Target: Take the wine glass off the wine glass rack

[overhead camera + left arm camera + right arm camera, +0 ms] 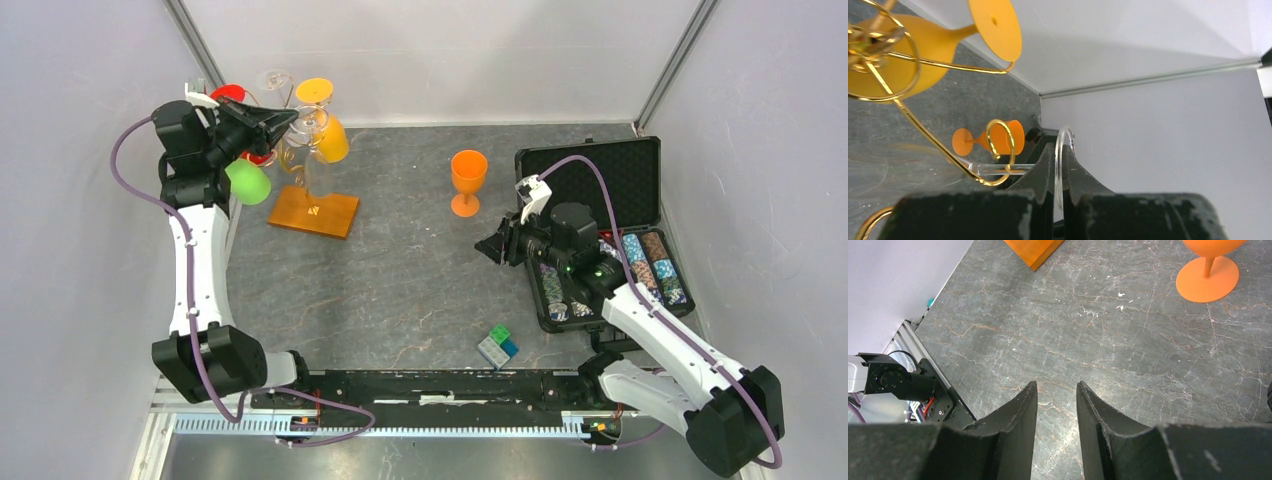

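Observation:
The gold wire wine glass rack [297, 152] stands on its orange base [314, 212] at the back left. A clear wine glass [998, 169] hangs with its stem through a gold curl [998, 131]. My left gripper [1064, 150] is shut on the thin clear foot of that glass; it also shows in the top view [290, 117]. A yellow-orange glass [330, 140] hangs on the rack beside it, and a green one [247, 182] and a red one [230, 95] sit behind my left arm. My right gripper [1057, 386] is open and empty over the table [492, 248].
An orange glass [467, 180] stands upright on the table mid-right, also in the right wrist view [1208, 275]. An open black case [590, 170] with poker chips lies at the right. Small green and blue blocks [497, 346] lie near the front edge.

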You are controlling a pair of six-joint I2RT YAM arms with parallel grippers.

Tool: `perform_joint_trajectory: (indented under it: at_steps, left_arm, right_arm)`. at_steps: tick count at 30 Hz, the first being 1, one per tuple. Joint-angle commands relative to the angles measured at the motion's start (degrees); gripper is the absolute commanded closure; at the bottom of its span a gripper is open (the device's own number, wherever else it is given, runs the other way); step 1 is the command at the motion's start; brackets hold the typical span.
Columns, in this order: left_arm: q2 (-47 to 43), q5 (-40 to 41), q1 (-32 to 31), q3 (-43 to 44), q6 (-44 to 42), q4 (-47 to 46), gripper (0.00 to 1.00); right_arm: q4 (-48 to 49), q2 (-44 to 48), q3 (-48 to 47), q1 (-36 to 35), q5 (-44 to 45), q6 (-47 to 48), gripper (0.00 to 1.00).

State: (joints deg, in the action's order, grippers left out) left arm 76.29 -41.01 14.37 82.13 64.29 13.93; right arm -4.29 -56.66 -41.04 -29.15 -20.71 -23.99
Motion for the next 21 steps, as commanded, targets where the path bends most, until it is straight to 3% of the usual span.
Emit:
perform_joint_trajectory:
  at_steps: [1,12,21]
  left_arm:
    - [-2.01,5.0,1.48,0.6,-0.22,0.02,0.98]
    - [3.6,3.18,1.99,0.05,9.04,-11.27,0.98]
    - [8.04,1.04,-0.84,2.1,8.48,-16.43,0.98]
  right_arm:
    - [2.02,1.51,0.58,-0.04,-0.08,0.18,0.6]
    - [2.02,0.95,0.34,0.01,-0.06,0.21,0.6]
    - [2.01,0.77,0.52,-0.03,0.23,0.4,0.6]
